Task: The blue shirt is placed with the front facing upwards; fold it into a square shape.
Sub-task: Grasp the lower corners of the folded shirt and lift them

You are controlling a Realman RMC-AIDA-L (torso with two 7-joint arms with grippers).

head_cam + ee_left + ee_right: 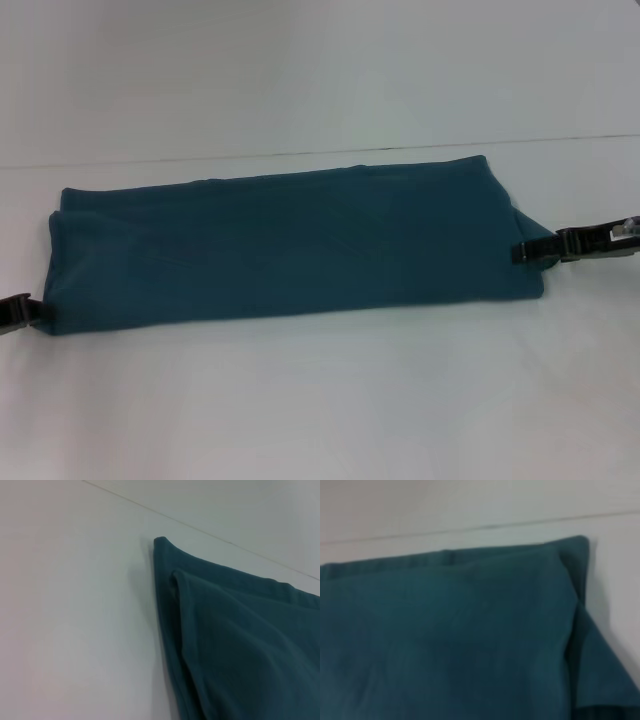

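Note:
The blue shirt [290, 245] lies flat on the white table [320, 400], folded into a long band running left to right, with no lettering showing. My left gripper [38, 314] sits low at the band's near left corner, touching its edge. My right gripper [530, 251] reaches in from the right and meets the middle of the band's right end. In the left wrist view the shirt [240, 645] shows a layered folded corner. In the right wrist view the shirt [450, 640] fills most of the picture, with a loose flap at its end.
A thin seam [300, 153] crosses the white table just behind the shirt. Bare white surface lies in front of the shirt and beyond the seam.

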